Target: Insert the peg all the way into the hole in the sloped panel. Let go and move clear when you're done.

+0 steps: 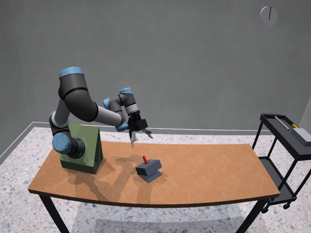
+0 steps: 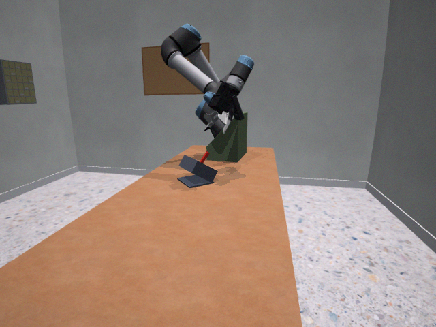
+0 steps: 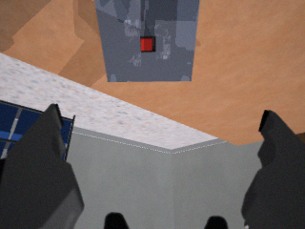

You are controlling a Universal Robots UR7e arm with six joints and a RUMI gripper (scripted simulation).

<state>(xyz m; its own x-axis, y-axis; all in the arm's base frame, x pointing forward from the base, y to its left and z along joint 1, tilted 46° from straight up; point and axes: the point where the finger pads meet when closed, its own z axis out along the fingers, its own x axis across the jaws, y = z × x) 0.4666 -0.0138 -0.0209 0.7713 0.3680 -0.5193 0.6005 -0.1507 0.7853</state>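
Observation:
A red peg (image 1: 145, 159) sticks out of the hole in the grey sloped panel (image 1: 148, 168) near the middle of the wooden table. Part of its length stands above the panel. It also shows in the exterior view (image 2: 203, 157) behind the panel (image 2: 197, 170). In the wrist view I look straight down its red end (image 3: 147, 44) in the panel (image 3: 149, 40). My gripper (image 1: 140, 136) is open and empty, raised above and left of the peg, well apart from it. Its fingers spread wide in the wrist view.
The arm's green base block (image 1: 82, 149) stands on the table's left end. A dark cart (image 1: 286, 150) with tools stands off the table's right end.

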